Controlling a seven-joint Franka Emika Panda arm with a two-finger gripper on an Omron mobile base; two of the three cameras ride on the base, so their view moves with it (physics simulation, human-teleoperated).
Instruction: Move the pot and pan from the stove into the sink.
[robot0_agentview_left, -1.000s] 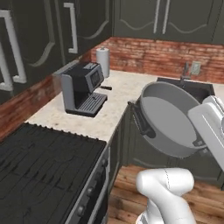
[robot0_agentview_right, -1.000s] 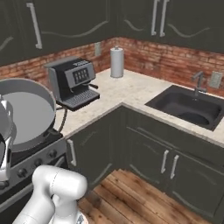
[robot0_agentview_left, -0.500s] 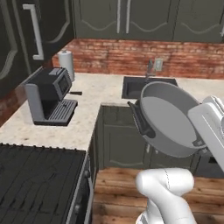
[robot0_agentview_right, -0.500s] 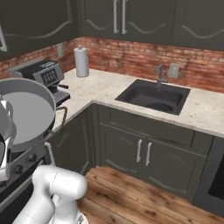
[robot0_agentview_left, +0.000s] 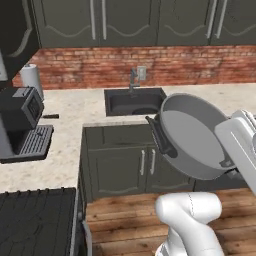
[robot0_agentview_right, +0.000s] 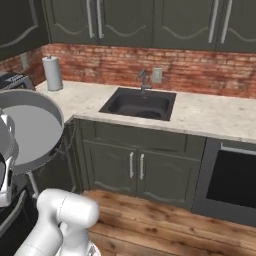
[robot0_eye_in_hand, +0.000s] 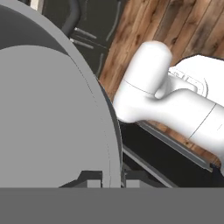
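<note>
I hold the grey pot (robot0_agentview_left: 192, 135) up in the air, tipped on its side with its light inside facing the cameras. It is also at the left of the right base view (robot0_agentview_right: 30, 130) and large in the hand view (robot0_eye_in_hand: 48, 113). My gripper (robot0_eye_in_hand: 110, 180) is shut on the pot's rim. The dark sink (robot0_agentview_left: 120, 102) lies in the beige counter beyond the pot, at mid-picture in the right base view (robot0_agentview_right: 120, 102). A corner of the black stove (robot0_agentview_left: 35, 220) is at lower left. The pan is out of view.
A faucet (robot0_agentview_right: 143, 77) stands behind the sink. A coffee machine (robot0_agentview_left: 20, 120) and a paper towel roll (robot0_agentview_right: 52, 72) are on the counter to the left. Dark cabinets (robot0_agentview_right: 132, 162) run below the counter, with a dark appliance door (robot0_agentview_right: 232, 177) at right and wood floor (robot0_agentview_right: 165, 220) in front.
Both base views have swung round with the base, so the sink now sits near mid-picture and the stove has slid off to the lower left. The pot stays held the same way.
</note>
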